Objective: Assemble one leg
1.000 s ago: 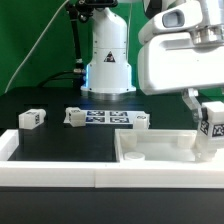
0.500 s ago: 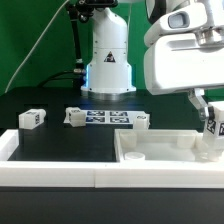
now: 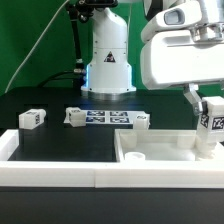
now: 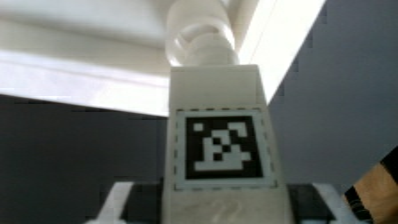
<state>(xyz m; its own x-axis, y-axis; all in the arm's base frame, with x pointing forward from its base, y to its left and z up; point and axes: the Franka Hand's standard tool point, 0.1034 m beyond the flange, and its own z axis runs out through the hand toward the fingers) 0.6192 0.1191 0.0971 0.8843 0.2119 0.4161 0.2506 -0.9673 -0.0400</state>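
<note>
My gripper [image 3: 212, 128] is shut on a white leg [image 3: 214, 122] with a black-and-white tag, held upright over the far right part of the large white square panel [image 3: 160, 150]. In the wrist view the leg [image 4: 221, 130] fills the middle between my fingers [image 4: 128, 200], its threaded end pointing at the panel's rim [image 4: 107, 60]. Three other legs lie on the black table: one [image 3: 31, 118] at the exterior view's left, one [image 3: 75, 116] beside the marker board, one [image 3: 141, 121] behind the panel.
The marker board [image 3: 106, 118] lies flat on the table in front of the arm's white base [image 3: 108, 60]. A white raised border [image 3: 50, 172] runs along the table's front edge. The panel has a round hole [image 3: 132, 156] near its left corner.
My gripper with the leg shifted slightly toward the exterior view's right and down, then came back a little to the left and up. The other parts have not moved.
</note>
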